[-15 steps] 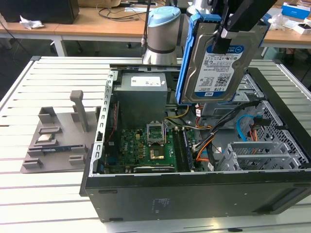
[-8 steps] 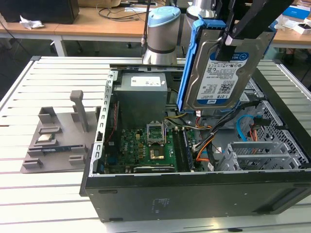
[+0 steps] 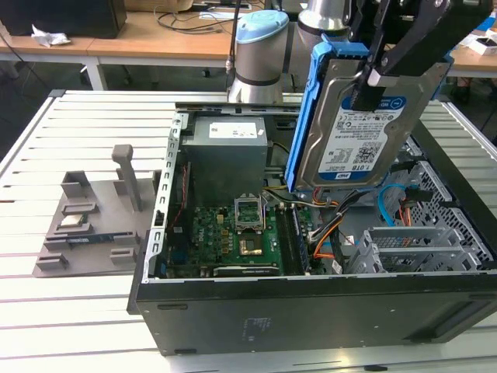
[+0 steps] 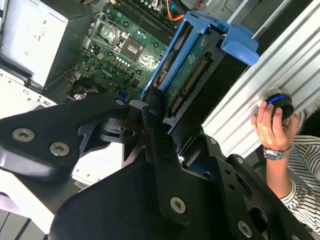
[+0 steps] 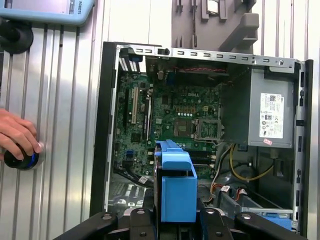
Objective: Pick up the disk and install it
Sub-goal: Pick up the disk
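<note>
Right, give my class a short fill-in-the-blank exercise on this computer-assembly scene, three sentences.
1. The gripper is shut on the ____.
2. The plastic carrier frame around its edges is ____.
3. The sticker on the power-supply box inside the computer case is ____.

Missing words: disk; blue; white.

disk point(image 3: 349, 148) in gripper point(image 3: 370, 81) above open case point(image 3: 311, 311), fixture point(image 3: 85, 225) at exterior view's left of case
</note>
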Available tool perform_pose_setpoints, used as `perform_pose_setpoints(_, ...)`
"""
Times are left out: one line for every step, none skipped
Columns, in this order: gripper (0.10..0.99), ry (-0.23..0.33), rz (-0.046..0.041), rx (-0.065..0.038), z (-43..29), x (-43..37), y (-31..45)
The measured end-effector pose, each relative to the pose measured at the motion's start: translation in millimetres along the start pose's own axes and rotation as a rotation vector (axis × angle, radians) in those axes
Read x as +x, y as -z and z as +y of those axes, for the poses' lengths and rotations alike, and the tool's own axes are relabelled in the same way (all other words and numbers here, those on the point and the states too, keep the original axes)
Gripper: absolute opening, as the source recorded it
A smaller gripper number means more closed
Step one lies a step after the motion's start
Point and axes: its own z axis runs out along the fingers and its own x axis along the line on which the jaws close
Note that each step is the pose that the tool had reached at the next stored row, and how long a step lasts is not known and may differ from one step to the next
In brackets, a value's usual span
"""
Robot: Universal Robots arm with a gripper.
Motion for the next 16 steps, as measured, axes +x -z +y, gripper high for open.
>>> perform_pose_setpoints(0.365,0.000,0.0001,0.000,0.3,5.6,-0.4)
perform_pose_setpoints(0.365,0.000,0.0001,0.000,0.4,9.2,-1.1)
perform_pose_setpoints(0.365,-0.001,-0.0001,0.000,0.6,13.3,-2.4)
perform_pose_setpoints(0.365,-0.005,-0.0005,0.000,0.6,14.3,-3.3)
perform_pose_setpoints(0.365,-0.019,-0.0011,0.000,0.5,15.2,-5.0)
perform_pose_setpoints(0.365,-0.041,-0.0026,0.001,0.3,21.0,-10.6)
perform_pose_setpoints(0.365,-0.045,-0.0028,0.001,0.2,24.8,-16.1)
perform_pose_setpoints(0.365,-0.047,-0.0029,0.001,-1.0,25.8,-20.0)
perform_pose_setpoints(0.365,-0.047,-0.0027,0.001,-4.6,26.1,-21.1)
perform_pose_setpoints(0.365,-0.047,-0.0028,0.001,-10.8,26.4,-21.4)
perform_pose_setpoints(0.365,-0.047,-0.0029,0.001,-14.3,26.6,-21.5)
perform_pose_setpoints(0.365,-0.047,-0.0030,0.000,-17.5,26.8,-21.4)
perform_pose_setpoints(0.365,-0.047,-0.0029,0.000,-21.9,26.9,-21.3)
perform_pose_setpoints(0.365,-0.047,-0.0029,-0.001,-24.6,27.1,-21.2)
perform_pose_setpoints(0.365,-0.047,-0.0028,-0.001,-30.1,27.4,-21.3)
perform_pose_setpoints(0.365,-0.047,-0.0022,-0.003,-39.1,27.8,-21.7)
